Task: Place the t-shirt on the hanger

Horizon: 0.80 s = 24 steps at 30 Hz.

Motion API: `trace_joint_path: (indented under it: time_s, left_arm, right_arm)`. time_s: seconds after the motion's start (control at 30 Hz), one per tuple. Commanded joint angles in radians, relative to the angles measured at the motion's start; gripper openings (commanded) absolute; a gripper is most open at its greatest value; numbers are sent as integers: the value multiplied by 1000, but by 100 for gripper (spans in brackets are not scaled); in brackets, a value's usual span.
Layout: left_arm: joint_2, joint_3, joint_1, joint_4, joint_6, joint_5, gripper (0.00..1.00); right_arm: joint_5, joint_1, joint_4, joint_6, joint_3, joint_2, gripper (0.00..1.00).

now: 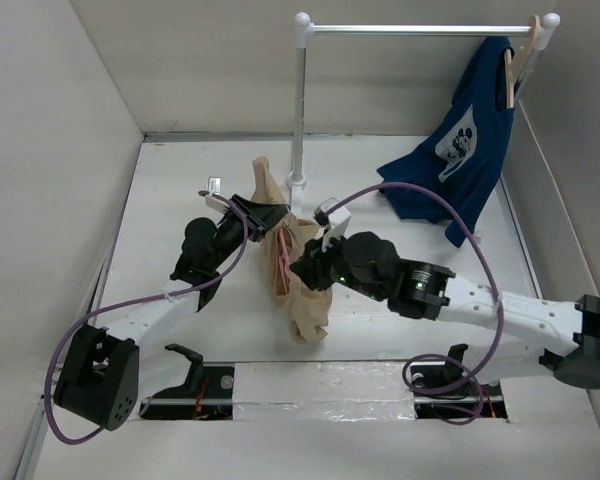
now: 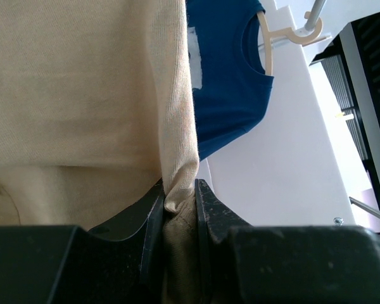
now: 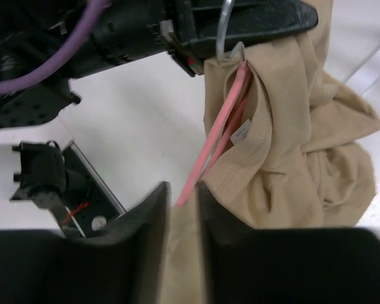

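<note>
The tan t-shirt (image 1: 302, 290) hangs bunched between my two grippers above the table's middle. The pink hanger (image 3: 218, 133) sits inside its neck opening, its metal hook (image 3: 223, 39) rising toward the left gripper's fingers (image 3: 253, 19). My left gripper (image 1: 270, 215) is shut on a fold of the t-shirt (image 2: 82, 82), as the left wrist view (image 2: 179, 201) shows. My right gripper (image 1: 305, 268) is opening around tan fabric where the hanger's lower arm end meets its jaws, as the right wrist view (image 3: 182, 197) shows. The hanger (image 1: 283, 255) shows as pink lines in the top view.
A white clothes rack stands at the back, with a pole (image 1: 301, 100) and a bar (image 1: 420, 30). A dark blue t-shirt (image 1: 460, 150) hangs from it on a beige hanger (image 1: 510, 70), also in the left wrist view (image 2: 228, 76). Grey walls enclose the table.
</note>
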<state>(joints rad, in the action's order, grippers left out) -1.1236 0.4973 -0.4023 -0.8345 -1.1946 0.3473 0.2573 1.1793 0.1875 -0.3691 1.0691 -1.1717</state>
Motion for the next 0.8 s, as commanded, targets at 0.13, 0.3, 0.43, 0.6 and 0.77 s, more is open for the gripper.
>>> trace_joint_path:
  time_s: [0.13,0.3,0.43,0.6,0.77]
  left_arm:
    - [51,-2,0,-74,1,5,0]
    - [54,1,0,-72,1,10,0]
    - [58,4,0,-69,0,16,0]
    - [56,7,0,-58,4,13,0]
    - [48,86,0,64,119,-11,15]
  right_arm:
    - [137,5,-83,62,124,-152,47]
    - [192,5,-89,59,135,-206,41]
    - [229,5,-114,62,129,-223,36]
    - [257,5,-141,58,124,-230,8]
    - [286,5,-128,45,92,-189,0]
